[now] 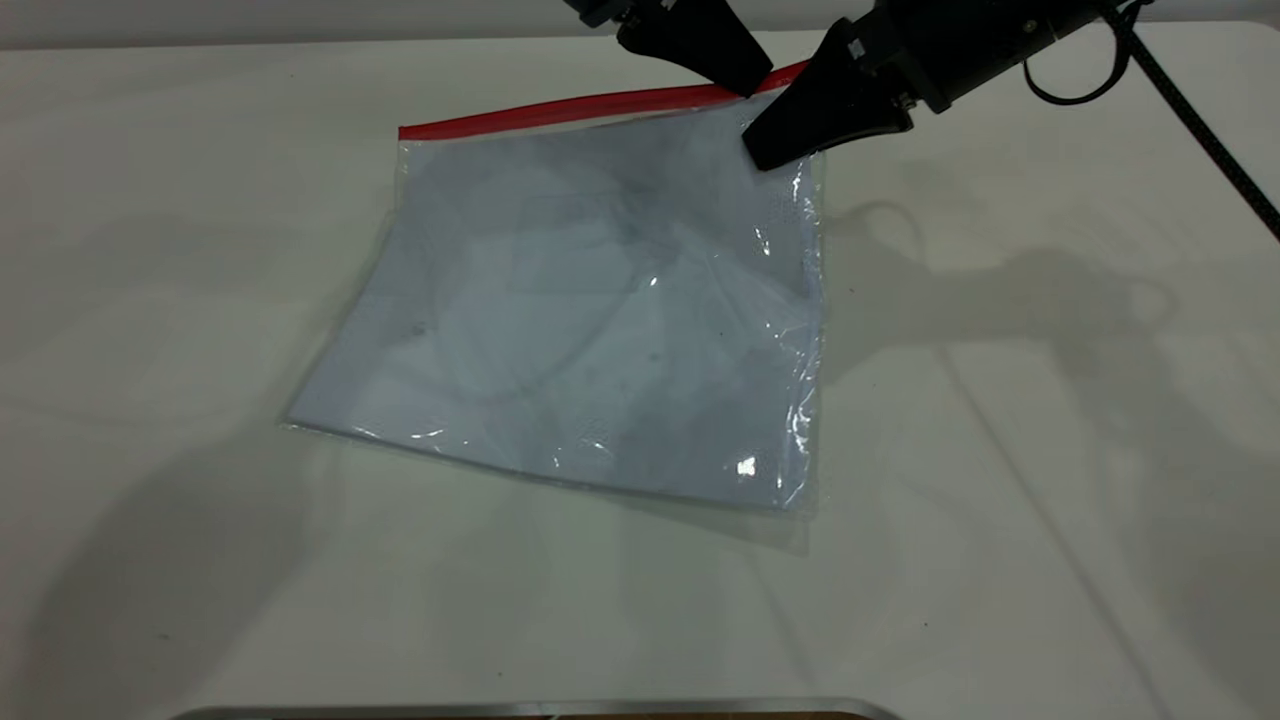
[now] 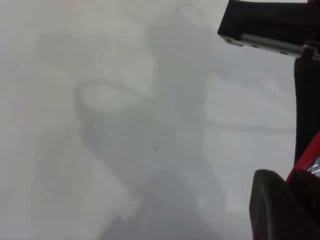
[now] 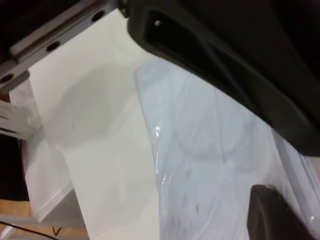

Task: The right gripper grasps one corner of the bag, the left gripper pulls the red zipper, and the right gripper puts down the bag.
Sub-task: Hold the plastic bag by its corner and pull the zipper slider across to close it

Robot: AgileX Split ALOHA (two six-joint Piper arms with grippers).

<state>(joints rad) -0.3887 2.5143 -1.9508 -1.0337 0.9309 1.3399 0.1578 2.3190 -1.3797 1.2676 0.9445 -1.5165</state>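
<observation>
Basically, the bag (image 1: 590, 320) is pinched at its upper-right corner (image 1: 800, 110) by the right gripper (image 1: 770, 150); the red zipper (image 1: 590, 108) is clamped by the left gripper (image 1: 745, 85). Clear, crinkly plastic.

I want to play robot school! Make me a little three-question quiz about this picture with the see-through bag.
1. True or false: the bag lies completely flat on the table.
2. What colour is the zipper strip? A) blue B) red C) green
3. Fill in: the right pincer holds the bag by one ____.

Key: 1 false, the zipper edge is lifted, where the left pincer sits on the strip; 2 B; 3 corner.
</observation>
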